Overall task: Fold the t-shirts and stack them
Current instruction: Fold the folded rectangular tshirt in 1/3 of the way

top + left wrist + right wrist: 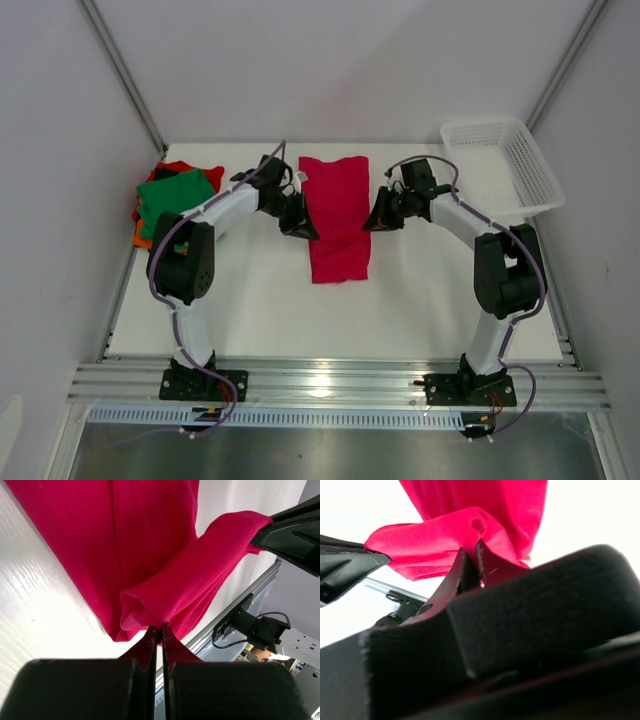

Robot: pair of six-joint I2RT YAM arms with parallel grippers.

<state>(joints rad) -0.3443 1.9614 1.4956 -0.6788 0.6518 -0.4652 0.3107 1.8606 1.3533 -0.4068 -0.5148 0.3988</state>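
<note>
A crimson t-shirt (338, 215) lies in a long folded strip in the middle of the white table. My left gripper (303, 228) is at its left edge and my right gripper (375, 220) at its right edge, both about halfway down. The left wrist view shows the left gripper (161, 628) shut on a pinched fold of the crimson t-shirt (150, 545), with the cloth lifted in a band toward the other arm. In the right wrist view the right gripper (471, 555) is shut on the opposite edge of the crimson t-shirt (485, 500).
A pile of t-shirts sits at the table's far left: green (175, 193) on top, orange (142, 237) and red (180, 167) showing beneath. A white mesh basket (500, 165) stands at the far right corner. Aluminium rails (330, 385) run along the near edge.
</note>
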